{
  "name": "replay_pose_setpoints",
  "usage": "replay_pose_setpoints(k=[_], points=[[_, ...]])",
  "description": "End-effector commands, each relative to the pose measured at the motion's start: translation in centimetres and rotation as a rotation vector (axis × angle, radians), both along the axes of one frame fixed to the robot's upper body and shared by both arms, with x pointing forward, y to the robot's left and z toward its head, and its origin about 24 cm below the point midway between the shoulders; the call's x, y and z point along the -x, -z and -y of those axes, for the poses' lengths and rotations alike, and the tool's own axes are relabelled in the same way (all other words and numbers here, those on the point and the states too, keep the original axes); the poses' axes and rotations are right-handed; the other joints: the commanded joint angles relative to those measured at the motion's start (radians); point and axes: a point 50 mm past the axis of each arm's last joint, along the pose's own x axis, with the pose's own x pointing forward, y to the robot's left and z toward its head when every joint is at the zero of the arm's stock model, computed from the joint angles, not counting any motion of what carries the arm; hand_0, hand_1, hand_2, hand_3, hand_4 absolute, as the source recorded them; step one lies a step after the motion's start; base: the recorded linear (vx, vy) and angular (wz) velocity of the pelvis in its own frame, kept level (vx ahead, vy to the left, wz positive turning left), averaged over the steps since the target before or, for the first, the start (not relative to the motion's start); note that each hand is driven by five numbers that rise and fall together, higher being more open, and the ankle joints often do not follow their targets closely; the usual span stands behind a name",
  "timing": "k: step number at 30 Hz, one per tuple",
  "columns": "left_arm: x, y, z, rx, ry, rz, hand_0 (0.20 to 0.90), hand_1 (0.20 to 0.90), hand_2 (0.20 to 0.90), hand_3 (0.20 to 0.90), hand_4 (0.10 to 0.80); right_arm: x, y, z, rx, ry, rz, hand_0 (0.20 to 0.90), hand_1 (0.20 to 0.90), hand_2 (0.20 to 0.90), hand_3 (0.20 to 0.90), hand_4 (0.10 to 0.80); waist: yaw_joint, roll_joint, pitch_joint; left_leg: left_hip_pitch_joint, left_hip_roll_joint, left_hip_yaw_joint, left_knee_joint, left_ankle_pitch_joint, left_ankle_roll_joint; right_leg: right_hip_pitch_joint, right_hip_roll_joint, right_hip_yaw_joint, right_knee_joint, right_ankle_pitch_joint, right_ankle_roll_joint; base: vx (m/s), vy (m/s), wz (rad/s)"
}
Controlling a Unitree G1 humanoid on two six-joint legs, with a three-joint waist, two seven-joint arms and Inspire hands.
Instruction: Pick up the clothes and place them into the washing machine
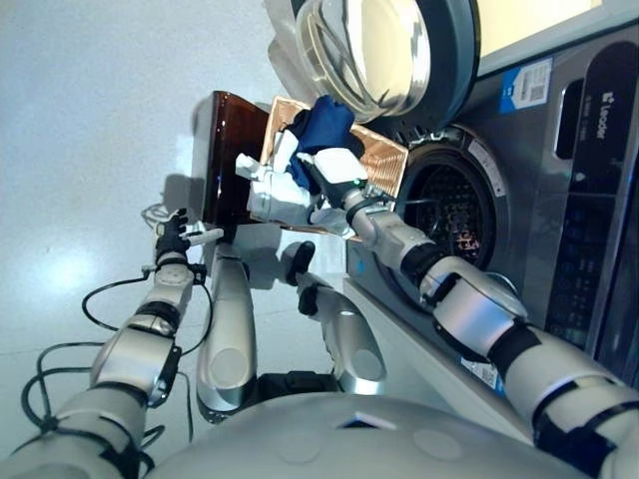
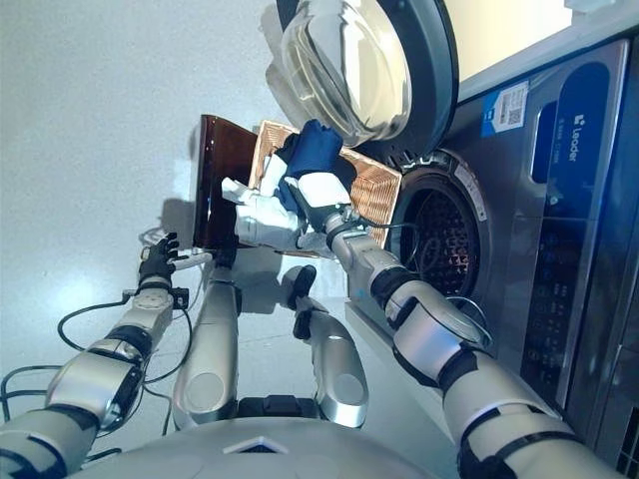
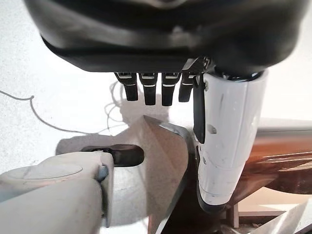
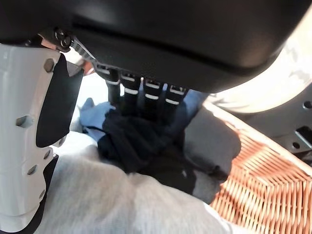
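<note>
Right hand (image 2: 318, 192) fingers (image 4: 146, 97) buried in dark blue garment (image 1: 324, 125) atop woven wicker basket (image 2: 374, 190), closure unclear; shallow grab risks snagging grey cloth (image 4: 97, 200) at 7 o'clock.

This looks like a laundry corner of a home or a test room fitted out as one. A dark grey front-loading washing machine (image 2: 559, 230) stands with its round glass-fronted door (image 2: 349, 65) swung open, showing the perforated metal drum (image 2: 439, 244). Beside it, a woven brown wicker basket (image 1: 384, 160) holding blue and white clothes (image 1: 324, 130) rests on a dark wooden stand (image 1: 225, 150), over a plain pale grey floor (image 1: 90, 110).
</note>
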Motion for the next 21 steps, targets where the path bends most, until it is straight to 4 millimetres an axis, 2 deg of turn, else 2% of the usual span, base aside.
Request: replay_pose_setpoints(k=[1, 13, 21], points=[[-0.5, -0.5, 0.3, -0.006, -0.003, 0.063, 0.900, 0.900, 0.900, 0.900, 0.800, -0.4, -1.2, -0.4, -0.043, -0.024, 0.049, 0.900, 0.900, 0.900, 0.900, 0.800, 0.014, 0.003, -0.007, 0.022, 0.001, 0.019, 0.012, -0.073, -0.033, -0.058, 0.022, 0.013, 0.125, -0.043, 0.018, -0.017, -0.033, 0.06], [0.1, -0.2, -0.2, -0.016, -0.020, 0.041, 0.900, 0.900, 0.900, 0.900, 0.800, -0.2, -0.8, -0.6, -0.031, -0.029, 0.033, 0.900, 0.900, 0.900, 0.900, 0.800, 0.032, 0.000, 0.007, 0.035, -0.002, -0.001, -0.023, -0.052, -0.038, -0.050, 0.025, 0.001, 0.124, -0.043, 0.018, -0.003, -0.013, 0.07], [-1.1, -1.2, 0.0, -0.019, 0.002, 0.086, 0.900, 0.900, 0.900, 0.900, 0.800, 0.1, 0.2, -0.4, 0.018, -0.019, -0.002, 0.900, 0.900, 0.900, 0.900, 0.800, 0.043, 0.011, 0.030, 0.001, -0.010, -0.018, -0.026, -0.032, -0.043, -0.078, 0.023, -0.022, 0.134, -0.043, 0.013, -0.025, -0.013, 0.06]])
